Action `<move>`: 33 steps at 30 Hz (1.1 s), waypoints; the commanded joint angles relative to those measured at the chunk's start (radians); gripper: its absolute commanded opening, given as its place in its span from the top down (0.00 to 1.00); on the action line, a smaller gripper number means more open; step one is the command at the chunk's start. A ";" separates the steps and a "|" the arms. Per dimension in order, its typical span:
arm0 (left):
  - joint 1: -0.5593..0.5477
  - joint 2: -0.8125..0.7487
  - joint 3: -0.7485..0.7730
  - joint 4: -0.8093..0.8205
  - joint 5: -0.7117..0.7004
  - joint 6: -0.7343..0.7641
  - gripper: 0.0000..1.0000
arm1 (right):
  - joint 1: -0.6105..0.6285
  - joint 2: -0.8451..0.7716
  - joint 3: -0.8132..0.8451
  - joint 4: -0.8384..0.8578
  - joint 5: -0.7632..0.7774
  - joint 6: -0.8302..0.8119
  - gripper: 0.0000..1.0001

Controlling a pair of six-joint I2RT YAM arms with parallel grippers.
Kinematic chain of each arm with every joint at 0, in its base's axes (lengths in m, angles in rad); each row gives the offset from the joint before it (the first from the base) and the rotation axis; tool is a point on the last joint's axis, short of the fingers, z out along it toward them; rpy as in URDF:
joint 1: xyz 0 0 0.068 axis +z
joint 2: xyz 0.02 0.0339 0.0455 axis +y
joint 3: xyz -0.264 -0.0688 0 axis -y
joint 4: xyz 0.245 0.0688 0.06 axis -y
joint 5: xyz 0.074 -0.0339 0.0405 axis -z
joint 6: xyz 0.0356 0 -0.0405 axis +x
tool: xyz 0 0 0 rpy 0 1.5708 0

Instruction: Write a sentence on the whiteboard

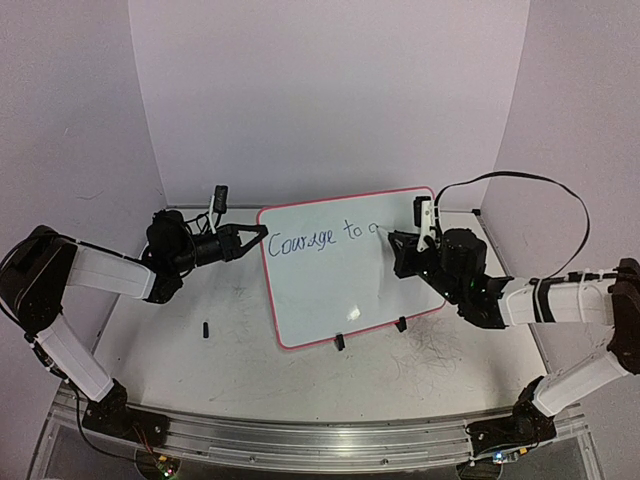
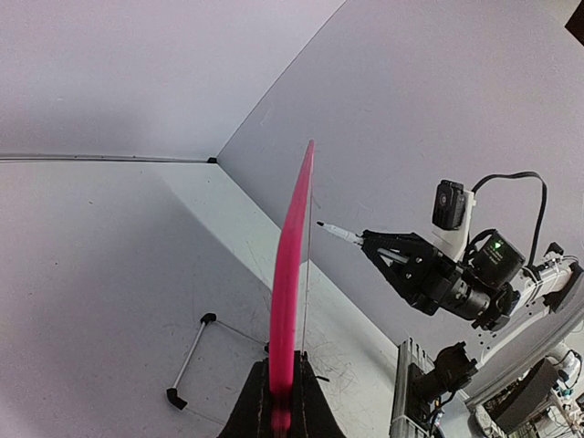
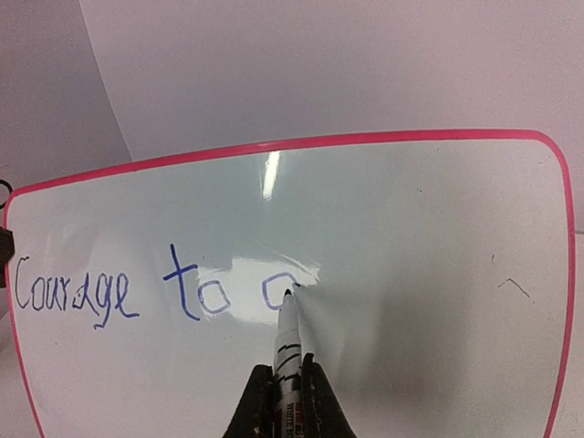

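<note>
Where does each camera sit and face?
Top external: above and behind, looking down at the whiteboard; left arm and right arm show.
Left wrist: edge-on along the board's pink rim; left fingers clamp it.
Right wrist: faces the board's front; right fingers hold the marker at the writing.
Shared: top and left wrist both see the marker.

Glossy, smooth whiteboard (image 3: 411,255) with mirror-like glare; scuffed, matt tabletop (image 1: 240,340); brushed metal rail (image 1: 300,437).
</note>
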 commanded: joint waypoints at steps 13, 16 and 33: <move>-0.034 0.013 0.018 -0.082 0.016 0.038 1.00 | -0.026 0.058 0.133 0.037 0.021 -0.022 1.00; -0.033 0.015 0.020 -0.084 0.017 0.038 1.00 | -0.026 0.064 0.125 0.037 0.025 -0.018 1.00; -0.033 0.013 0.027 -0.095 0.021 0.042 1.00 | -0.026 0.042 0.035 -0.008 0.004 0.028 1.00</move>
